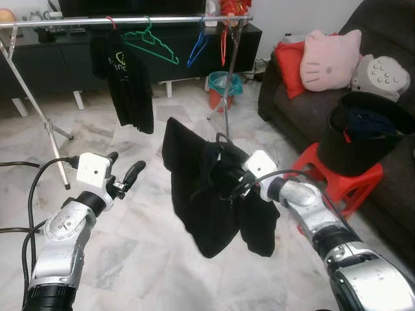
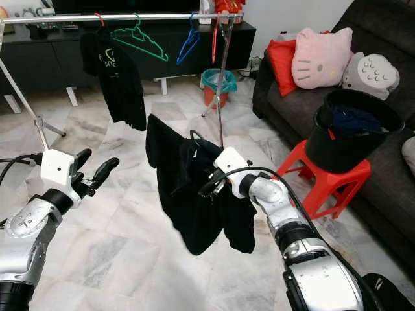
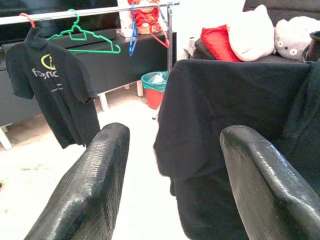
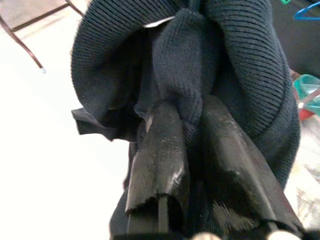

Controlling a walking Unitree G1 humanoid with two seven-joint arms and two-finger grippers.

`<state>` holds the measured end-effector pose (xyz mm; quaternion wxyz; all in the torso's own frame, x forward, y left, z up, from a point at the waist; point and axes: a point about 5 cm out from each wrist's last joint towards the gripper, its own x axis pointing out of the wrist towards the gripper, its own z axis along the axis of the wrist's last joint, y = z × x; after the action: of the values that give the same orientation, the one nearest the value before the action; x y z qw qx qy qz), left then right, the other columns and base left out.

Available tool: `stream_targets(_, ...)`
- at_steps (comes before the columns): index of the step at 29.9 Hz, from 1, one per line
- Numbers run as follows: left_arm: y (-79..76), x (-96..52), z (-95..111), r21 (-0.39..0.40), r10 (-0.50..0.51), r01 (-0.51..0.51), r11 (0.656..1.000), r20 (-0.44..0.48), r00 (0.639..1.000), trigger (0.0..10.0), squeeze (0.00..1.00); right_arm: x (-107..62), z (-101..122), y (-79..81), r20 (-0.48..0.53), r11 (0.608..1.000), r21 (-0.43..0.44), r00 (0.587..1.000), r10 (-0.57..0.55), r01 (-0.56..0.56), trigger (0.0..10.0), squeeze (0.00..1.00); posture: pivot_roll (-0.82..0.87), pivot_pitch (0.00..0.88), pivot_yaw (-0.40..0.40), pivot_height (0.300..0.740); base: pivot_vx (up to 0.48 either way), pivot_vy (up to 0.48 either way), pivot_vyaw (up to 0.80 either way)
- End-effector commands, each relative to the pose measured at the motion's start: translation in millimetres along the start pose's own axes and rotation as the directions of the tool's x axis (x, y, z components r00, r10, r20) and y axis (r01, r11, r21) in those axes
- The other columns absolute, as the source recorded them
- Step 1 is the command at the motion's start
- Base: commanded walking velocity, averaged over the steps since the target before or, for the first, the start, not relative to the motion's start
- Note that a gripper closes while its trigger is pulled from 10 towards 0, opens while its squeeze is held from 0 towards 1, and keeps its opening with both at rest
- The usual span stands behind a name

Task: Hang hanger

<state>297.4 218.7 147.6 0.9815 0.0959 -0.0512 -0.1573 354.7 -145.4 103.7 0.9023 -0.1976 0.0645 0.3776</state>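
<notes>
Mid-room, short of the clothes rail [image 1: 130, 21]: right gripper [image 1: 238, 183] fingers clamped on the collar of a black shirt [image 1: 194, 194] on a hanger [image 1: 222, 138], held above the floor. Left gripper [image 1: 123, 176] fingers apart, empty, just beside it. Cloth looks soft, light, prone to sway and slip; the stiff hook seems the surer hold.

A dark sofa [image 1: 389, 39] along the right wall carries a red cushion [image 1: 290, 65], a pink cat-face pillow [image 1: 331, 59] and a grey plush [image 1: 381, 76]. In front of it a black bucket [image 1: 363, 139] of clothes sits on a red plastic stool [image 1: 340, 184]. Farther back, a teal bin [image 1: 224, 84] stands on the marble floor [image 1: 130, 246], near the long black TV cabinet [image 1: 58, 65].
</notes>
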Motion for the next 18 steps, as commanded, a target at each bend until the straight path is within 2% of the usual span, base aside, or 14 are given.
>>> stream_targets(1, -2.4, 0.0, 1, 0.039, -0.041, 0.041, 0.998, 0.001, 0.999, 10.0, 0.00, -8.1, 10, -9.1, 0.071, 0.999, -0.027, 0.997, 0.035, -0.033, 10.0, 0.00, 0.01, 0.000, -0.063, 0.740, 0.000, 0.000, 0.00)
stream_targets(3, -1.6, -0.3, 2, 0.044, -0.045, 0.045, 0.998, 0.007, 0.999, 10.0, 0.00, -12.3, 8, -7.5, 0.071, 0.995, -0.041, 0.993, 0.096, -0.093, 10.0, 0.00, 0.01, 0.000, -0.065, 0.740, 0.000, 0.000, 0.00)
stream_targets(5, -4.2, -1.5, 7, 0.047, -0.109, 0.108, 0.993, 0.019, 0.994, 10.0, 0.00, -18.7, 7, -5.1, 0.080, 0.980, -0.040, 0.977, 0.196, -0.193, 10.0, 0.00, 0.01, 0.000, -0.070, 0.740, 0.000, 0.000, 0.00)
stream_targets(7, -5.1, -1.8, 8, 0.039, -0.123, 0.122, 0.992, 0.020, 0.992, 10.0, 0.00, -19.8, 6, -5.6, 0.077, 0.979, -0.038, 0.976, 0.205, -0.202, 10.0, 0.00, 0.01, 0.000, -0.071, 0.740, 0.000, 0.000, 0.00)
stream_targets(8, -11.4, -5.5, 13, 0.032, -0.219, 0.218, 0.975, 0.022, 0.975, 10.0, 0.00, -25.6, 2, -7.9, 0.048, 0.970, -0.039, 0.969, 0.243, -0.241, 10.0, 0.00, 0.02, 0.000, -0.080, 0.740, 0.000, 0.000, 0.00)
stream_targets(9, -11.4, -5.5, 13, 0.032, -0.219, 0.218, 0.975, 0.022, 0.975, 10.0, 0.00, -25.6, 2, -7.9, 0.048, 0.970, -0.039, 0.969, 0.243, -0.241, 10.0, 0.00, 0.02, 0.000, -0.080, 0.740, 0.000, 0.000, 0.00)
stream_targets(10, -16.9, -8.6, 15, 0.016, -0.292, 0.292, 0.956, 0.022, 0.956, 10.0, 0.00, -29.4, -1, -9.1, 0.034, 0.964, -0.037, 0.964, 0.265, -0.263, 10.0, 0.00, 0.02, 0.000, -0.091, 0.740, 0.000, 0.000, 0.00)
stream_targets(12, -22.1, -11.1, 17, 0.007, -0.349, 0.349, 0.937, 0.016, 0.937, 10.0, 0.00, -32.4, -2, -9.8, 0.036, 0.958, -0.031, 0.958, 0.285, -0.284, 10.0, 0.00, 0.02, 0.000, -0.099, 0.740, 0.000, 0.000, 0.00)
stream_targets(14, -33.3, -15.1, 20, -0.018, -0.464, 0.464, 0.886, 0.002, 0.886, 10.0, 0.00, -37.6, -2, -10.5, 0.036, 0.937, -0.018, 0.936, 0.350, -0.350, 10.0, 0.00, 0.03, 0.000, -0.105, 0.740, 0.000, 0.000, 0.00)
stream_targets(15, -33.3, -15.1, 20, -0.018, -0.464, 0.464, 0.886, 0.002, 0.886, 10.0, 0.00, -37.6, -2, -10.5, 0.036, 0.937, -0.018, 0.936, 0.350, -0.350, 10.0, 0.00, 0.03, 0.000, -0.105, 0.740, 0.000, 0.000, 0.00)
stream_targets(18, -51.9, -19.2, 27, -0.055, -0.603, 0.603, 0.796, 0.012, 0.798, 10.0, 0.00, -43.3, -1, -10.5, 0.048, 0.900, -0.010, 0.899, 0.435, -0.435, 10.0, 0.00, 0.03, 0.000, -0.116, 0.740, 0.000, 0.000, 0.00)
